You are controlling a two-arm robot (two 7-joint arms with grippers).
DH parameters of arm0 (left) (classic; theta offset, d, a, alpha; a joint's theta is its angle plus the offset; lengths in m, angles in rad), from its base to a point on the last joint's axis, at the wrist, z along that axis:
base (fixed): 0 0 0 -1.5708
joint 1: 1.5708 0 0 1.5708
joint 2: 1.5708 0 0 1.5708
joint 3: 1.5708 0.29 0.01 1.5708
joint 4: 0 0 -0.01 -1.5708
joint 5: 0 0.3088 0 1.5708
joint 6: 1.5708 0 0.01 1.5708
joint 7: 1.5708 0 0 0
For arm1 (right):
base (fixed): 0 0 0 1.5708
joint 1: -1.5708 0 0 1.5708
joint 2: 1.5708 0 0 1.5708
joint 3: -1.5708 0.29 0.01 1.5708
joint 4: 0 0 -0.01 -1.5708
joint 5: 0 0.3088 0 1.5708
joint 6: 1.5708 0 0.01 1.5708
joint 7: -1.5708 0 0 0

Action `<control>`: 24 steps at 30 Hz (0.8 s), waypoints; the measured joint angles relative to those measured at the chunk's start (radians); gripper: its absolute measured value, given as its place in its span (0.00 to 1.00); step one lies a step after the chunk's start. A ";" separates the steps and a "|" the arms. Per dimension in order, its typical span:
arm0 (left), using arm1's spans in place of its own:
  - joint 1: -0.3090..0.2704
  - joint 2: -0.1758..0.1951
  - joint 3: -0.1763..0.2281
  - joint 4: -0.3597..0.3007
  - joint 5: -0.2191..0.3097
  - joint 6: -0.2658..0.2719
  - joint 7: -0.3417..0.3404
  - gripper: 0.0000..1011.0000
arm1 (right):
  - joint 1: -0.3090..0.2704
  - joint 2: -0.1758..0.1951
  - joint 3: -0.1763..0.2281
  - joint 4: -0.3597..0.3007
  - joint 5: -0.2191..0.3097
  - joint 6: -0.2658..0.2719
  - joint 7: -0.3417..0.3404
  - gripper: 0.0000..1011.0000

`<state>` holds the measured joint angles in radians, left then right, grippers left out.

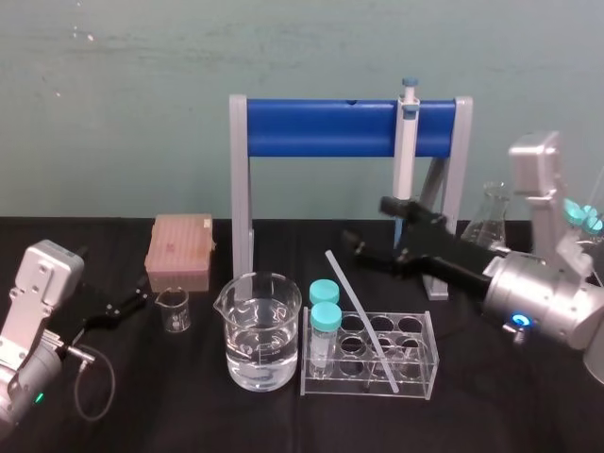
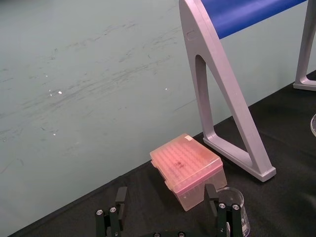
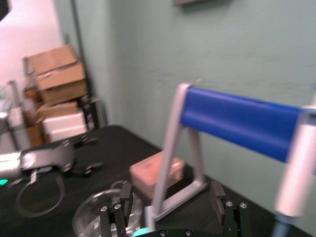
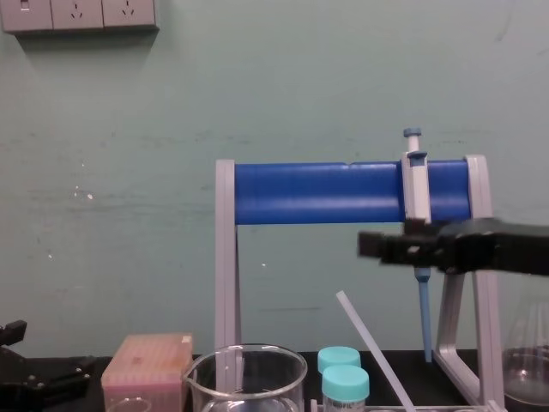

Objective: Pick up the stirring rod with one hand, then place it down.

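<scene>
Now, right tool: raised over the right half of the bench, in front of the stand and just beside the hanging pipette; its fingers stand apart and hold nothing.
Gap to the target: the right tool is near the upper end of the stirring rod but higher and behind it, not touching; the chest view shows it well above the rod's tip.
Stirring rod: leaning at a slant, its lower end down in the clear rack, its upper end free and pointing up and towards the robot's left.
Rack neighbours: two capped tubes stand in the rack's left end, just beside the rod; the large beaker with water sits next to the rack.
Left tool: parked low at the bench's left edge, fingers spread, empty, near the small beaker and the pink box.
Done: nothing yet, by my reading; the rod has not been gripped or lifted.
Step in hand: most likely the approach of the right tool to the rod.
Left to do: come down onto the free upper part, close on it, draw it out of the rack, then lay it on the bench.
</scene>
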<state>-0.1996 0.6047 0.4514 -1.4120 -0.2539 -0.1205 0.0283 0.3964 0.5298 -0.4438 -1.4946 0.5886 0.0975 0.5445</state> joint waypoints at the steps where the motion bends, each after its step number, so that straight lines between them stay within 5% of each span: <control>1: 0.000 0.000 0.000 0.000 0.000 0.000 0.000 0.99 | 0.006 0.000 -0.008 0.003 -0.005 0.003 0.009 0.99; 10: 0.000 0.000 0.000 0.000 0.000 0.000 0.000 0.99 | 0.060 -0.017 -0.089 0.072 -0.054 0.046 0.051 0.99; 24: 0.000 0.000 0.000 0.000 0.000 0.000 0.000 0.99 | 0.092 -0.063 -0.118 0.166 -0.080 0.055 0.046 0.99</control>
<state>-0.1995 0.6047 0.4514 -1.4120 -0.2539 -0.1205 0.0283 0.4887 0.4664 -0.5619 -1.3282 0.5087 0.1521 0.5900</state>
